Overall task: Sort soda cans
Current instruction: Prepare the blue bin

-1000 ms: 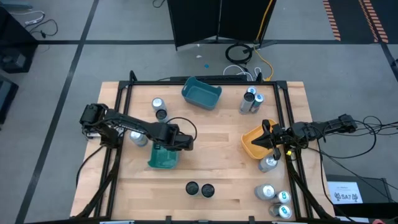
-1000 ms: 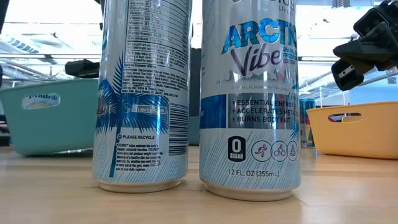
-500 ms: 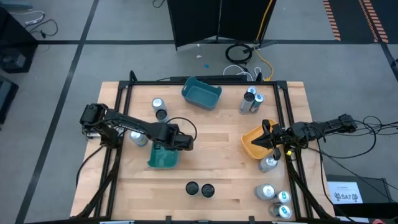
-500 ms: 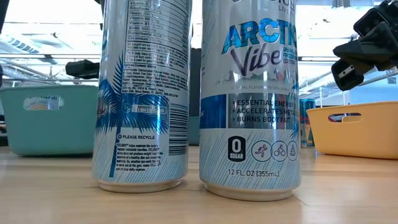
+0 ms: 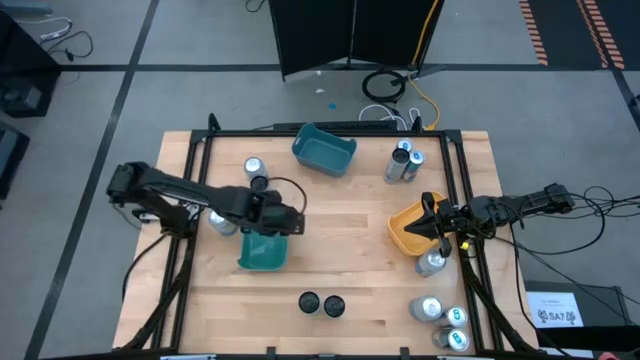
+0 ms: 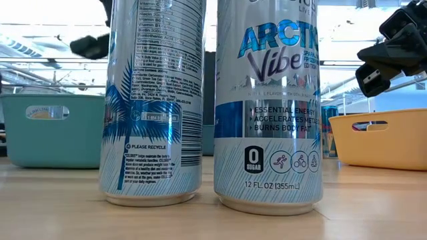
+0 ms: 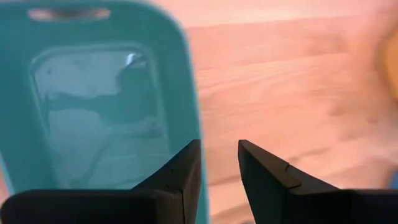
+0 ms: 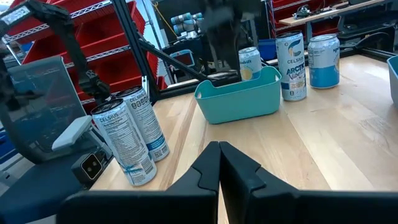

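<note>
mostly upright soda cans point(image 5: 404, 162), long axes vertical, left hand point(image 5: 297, 222) part open and right hand point(image 5: 427, 232) closed, empty

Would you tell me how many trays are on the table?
3: teal tray at the far edge, second teal tray by the left gripper, orange tray by the right gripper; none looks hidden.

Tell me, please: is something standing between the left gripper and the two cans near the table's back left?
Nothing visible stands between them. The left gripper is above the near teal tray, and the two cans stand behind it across bare wood.
</note>
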Available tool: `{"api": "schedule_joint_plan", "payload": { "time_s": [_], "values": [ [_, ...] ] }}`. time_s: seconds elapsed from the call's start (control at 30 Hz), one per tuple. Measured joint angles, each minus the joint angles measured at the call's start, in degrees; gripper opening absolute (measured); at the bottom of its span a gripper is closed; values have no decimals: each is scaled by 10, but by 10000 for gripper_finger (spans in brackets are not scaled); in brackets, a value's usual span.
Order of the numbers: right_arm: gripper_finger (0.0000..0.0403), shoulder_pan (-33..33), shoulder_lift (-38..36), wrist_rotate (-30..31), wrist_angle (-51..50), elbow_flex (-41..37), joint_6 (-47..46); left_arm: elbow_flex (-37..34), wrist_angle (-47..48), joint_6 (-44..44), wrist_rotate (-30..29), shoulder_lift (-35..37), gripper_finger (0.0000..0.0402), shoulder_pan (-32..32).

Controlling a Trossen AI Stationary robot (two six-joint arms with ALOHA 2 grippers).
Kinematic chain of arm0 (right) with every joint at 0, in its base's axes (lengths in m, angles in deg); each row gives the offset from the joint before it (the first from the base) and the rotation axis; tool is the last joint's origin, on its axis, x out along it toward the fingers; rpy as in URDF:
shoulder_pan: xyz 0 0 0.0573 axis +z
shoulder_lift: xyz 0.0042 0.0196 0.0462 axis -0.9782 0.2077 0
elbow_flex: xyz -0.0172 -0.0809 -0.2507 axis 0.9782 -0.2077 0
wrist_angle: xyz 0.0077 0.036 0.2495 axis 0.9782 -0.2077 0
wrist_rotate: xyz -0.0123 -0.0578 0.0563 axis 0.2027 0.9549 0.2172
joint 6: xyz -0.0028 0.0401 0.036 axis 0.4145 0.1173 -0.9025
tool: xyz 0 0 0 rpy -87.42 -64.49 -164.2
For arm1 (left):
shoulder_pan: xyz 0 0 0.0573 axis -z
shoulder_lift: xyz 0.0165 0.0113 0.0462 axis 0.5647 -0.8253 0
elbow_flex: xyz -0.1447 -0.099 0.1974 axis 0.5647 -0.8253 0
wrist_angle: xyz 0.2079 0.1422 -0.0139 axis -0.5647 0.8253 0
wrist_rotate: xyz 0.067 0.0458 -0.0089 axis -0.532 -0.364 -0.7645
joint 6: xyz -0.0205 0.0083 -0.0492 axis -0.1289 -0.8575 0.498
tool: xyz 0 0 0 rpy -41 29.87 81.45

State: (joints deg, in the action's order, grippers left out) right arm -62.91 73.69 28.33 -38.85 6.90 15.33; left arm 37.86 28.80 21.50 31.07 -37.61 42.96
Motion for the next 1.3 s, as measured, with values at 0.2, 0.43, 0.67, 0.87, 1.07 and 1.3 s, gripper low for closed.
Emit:
{"api": "schedule_joint_plan", "payload": {
  "time_s": [0.2,0.43,0.67,0.87,1.07,1.3],
  "values": [
    [0,0,0,0,0,0,0,0,-3,-121,-47,104,116,2],
    [0,0,0,0,0,0,0,0,-1,-414,-61,210,116,4],
    [0,0,0,0,0,0,0,0,0,-661,-54,275,116,4],
    [0,0,0,0,0,0,0,0,0,-747,-54,296,116,4],
    [0,0,0,0,0,0,0,0,4,-778,-54,299,116,4],
    [0,0,0,0,0,0,0,0,43,-777,-54,299,116,4]
  ]
}}
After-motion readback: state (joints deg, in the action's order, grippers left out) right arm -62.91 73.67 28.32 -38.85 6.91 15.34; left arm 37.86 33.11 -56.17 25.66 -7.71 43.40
